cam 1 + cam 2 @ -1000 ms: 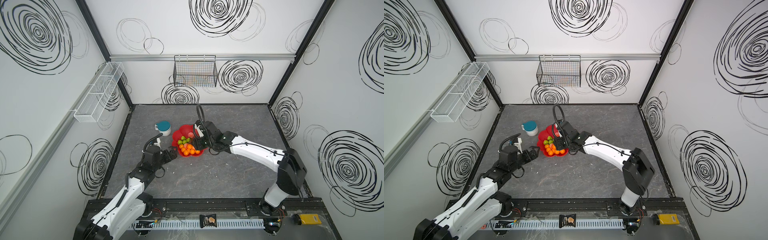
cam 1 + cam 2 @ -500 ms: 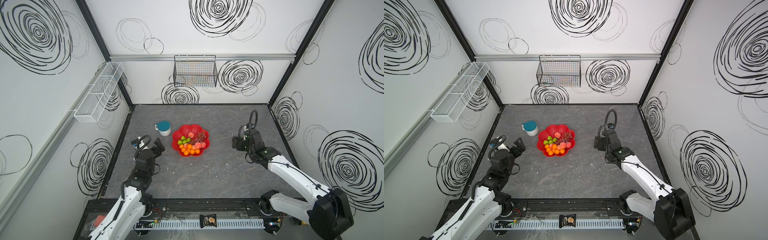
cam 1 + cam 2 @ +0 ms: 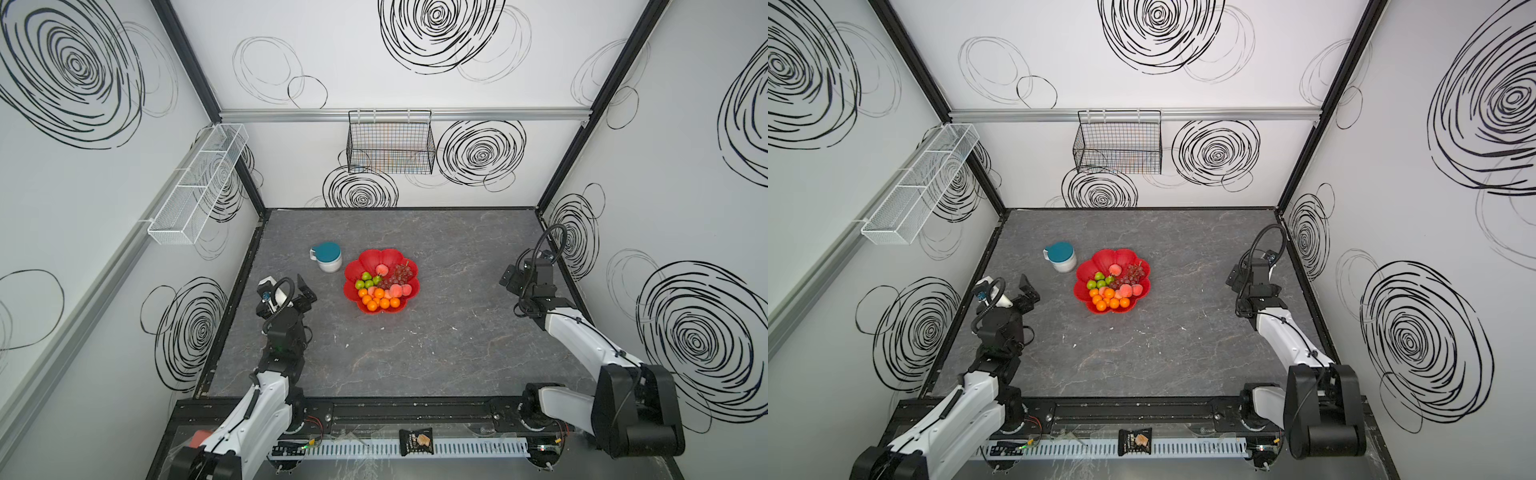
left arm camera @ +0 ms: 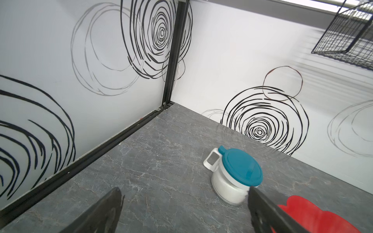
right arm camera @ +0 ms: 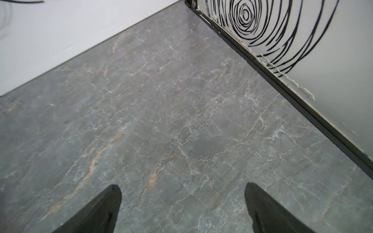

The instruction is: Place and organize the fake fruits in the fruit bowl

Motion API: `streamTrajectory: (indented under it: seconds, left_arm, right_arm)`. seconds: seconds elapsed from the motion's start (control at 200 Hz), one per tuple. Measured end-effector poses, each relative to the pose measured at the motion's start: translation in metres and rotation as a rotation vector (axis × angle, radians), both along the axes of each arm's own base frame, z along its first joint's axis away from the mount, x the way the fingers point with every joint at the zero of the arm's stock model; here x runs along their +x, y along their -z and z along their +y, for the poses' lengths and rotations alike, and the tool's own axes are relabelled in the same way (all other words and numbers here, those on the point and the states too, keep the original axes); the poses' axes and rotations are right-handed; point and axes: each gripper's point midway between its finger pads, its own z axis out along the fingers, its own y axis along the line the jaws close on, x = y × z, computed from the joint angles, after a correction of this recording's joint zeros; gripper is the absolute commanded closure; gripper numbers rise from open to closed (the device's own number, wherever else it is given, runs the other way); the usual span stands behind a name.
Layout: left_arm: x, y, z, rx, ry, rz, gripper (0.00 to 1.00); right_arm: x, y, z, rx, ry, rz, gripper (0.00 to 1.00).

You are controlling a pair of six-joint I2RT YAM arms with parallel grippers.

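All the fake fruits (image 3: 382, 286) sit inside the fruit bowl (image 3: 368, 261). None lie on the surface (image 3: 415, 353), so the job looks done. Left of the bowl, the left pincer (image 4: 184, 192) is wide open and holds nothing. Far right of the bowl, the right pincer (image 5: 181, 189) is wide open and empty too. One second ago both pincers were close to the bowl, with the right one over the fruits. Now both are pulled away.

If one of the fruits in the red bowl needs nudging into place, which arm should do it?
Left, most likely. The left gripper hangs just beside the fruit bowl, jaws open; the right gripper, also open, sits far off near the right wall.
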Motion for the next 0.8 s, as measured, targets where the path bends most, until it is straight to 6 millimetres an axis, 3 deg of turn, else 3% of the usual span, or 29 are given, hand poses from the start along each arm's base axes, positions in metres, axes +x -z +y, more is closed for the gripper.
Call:
streamTrajectory:
  seconds: [0.12, 0.295, 0.53, 0.69, 0.8]
  left_arm:
    - [0.002, 0.022, -0.001, 0.056, 0.014, 0.068, 0.01]
    - [0.012, 0.036, -0.006, 0.109, 0.043, 0.107, 0.01]
    - [0.025, 0.039, -0.012, 0.145, 0.096, 0.095, 0.01]
    - [0.036, 0.039, -0.014, 0.165, 0.121, 0.081, 0.01]
    - [0.044, 0.054, -0.013, 0.165, 0.134, 0.11, 0.01]
  right_arm:
    - [0.007, 0.012, -0.006, -0.032, 0.0, 0.023, 0.0]
    - [0.019, 0.007, -0.008, -0.112, -0.059, -0.046, 0.0]
    - [0.002, 0.034, -0.01, -0.126, -0.15, -0.105, 0.0]
    - [0.016, 0.016, -0.013, -0.121, -0.178, -0.23, 0.0]
    - [0.023, 0.014, -0.007, -0.118, -0.219, -0.269, 0.0]
